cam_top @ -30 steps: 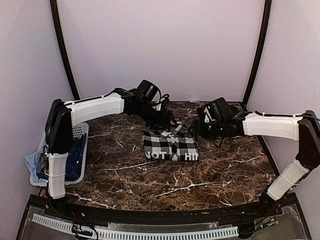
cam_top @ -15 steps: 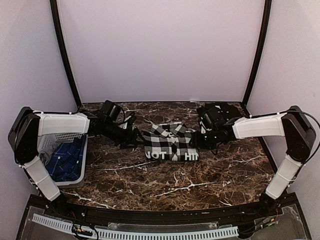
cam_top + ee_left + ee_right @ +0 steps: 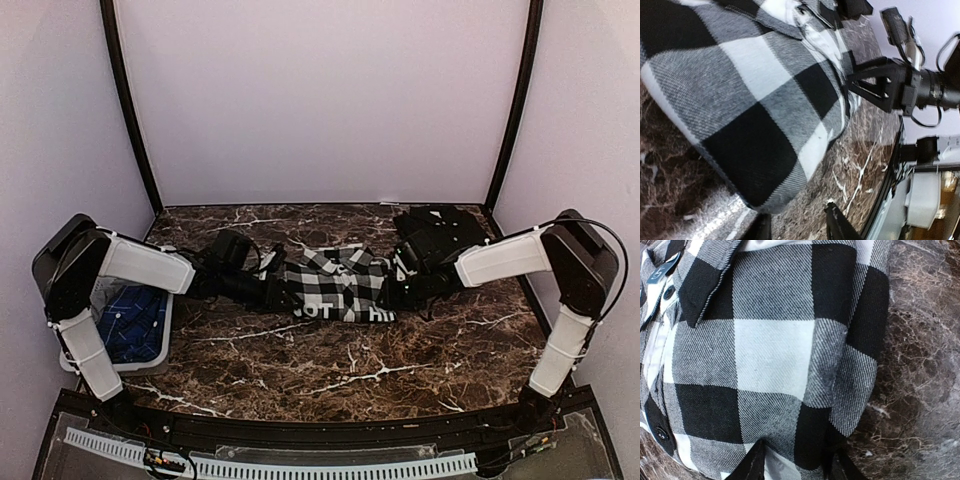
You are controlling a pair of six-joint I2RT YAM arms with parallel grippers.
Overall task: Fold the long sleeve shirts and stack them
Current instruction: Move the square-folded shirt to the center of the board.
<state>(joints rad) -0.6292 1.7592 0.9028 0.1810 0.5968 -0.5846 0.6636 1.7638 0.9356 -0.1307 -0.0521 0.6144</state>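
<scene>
Now my left gripper (image 3: 799, 219) and right gripper (image 3: 797, 458) straddle opposite ends of the folded check shirt (image 3: 335, 285). Whether they are clamped I cannot tell. Next, I judge: lift level for stacking.

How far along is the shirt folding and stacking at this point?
Done: the checked shirt lies folded into a compact rectangle. In hand: left tool and right tool straddle its opposite edges; whether they grip yet is unclear. Left: no stack shows, and blue cloth sits in the basket.
</scene>
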